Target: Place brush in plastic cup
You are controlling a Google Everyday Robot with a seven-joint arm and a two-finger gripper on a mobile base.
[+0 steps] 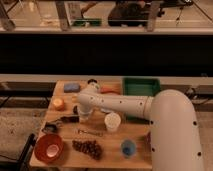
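Note:
The brush (pixel 68 119) lies on the wooden table (pixel 107 159) left of centre, its black handle pointing right and a greyish end toward the left. My gripper (pixel 83 114) hangs at the end of the white arm, right at the handle's right end; I cannot tell whether it touches the brush. The white plastic cup (pixel 113 121) stands upright about a cup's width to the right of my gripper.
A thin dark stick (pixel 90 132) lies in front of the gripper. A red bowl (pixel 48 147), grapes (pixel 88 148) and a small blue cup (pixel 128 147) sit along the front. An orange fruit (pixel 59 104), a blue sponge (pixel 71 87) and a green tray (pixel 141 87) are behind.

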